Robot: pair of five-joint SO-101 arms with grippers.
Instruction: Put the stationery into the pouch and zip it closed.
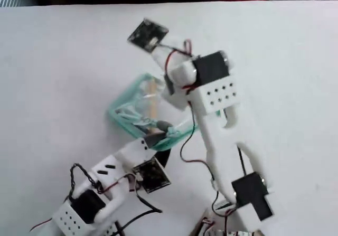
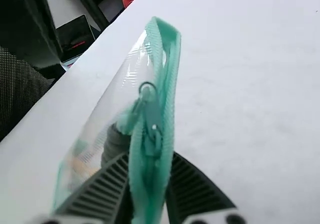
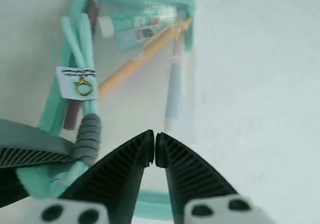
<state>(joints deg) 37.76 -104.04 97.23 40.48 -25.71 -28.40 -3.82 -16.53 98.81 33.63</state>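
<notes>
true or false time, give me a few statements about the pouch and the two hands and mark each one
1. The left hand is clamped on the teal zipper edge of the pouch. True.
2. The pouch is empty. False: a pencil and a white pen lie inside it.
3. The right hand has its jaws spread wide. False: they are shut together, over the pouch.
4. The pouch has clear walls and teal trim. True.
5. The table is dark wood. False: it is white.
</notes>
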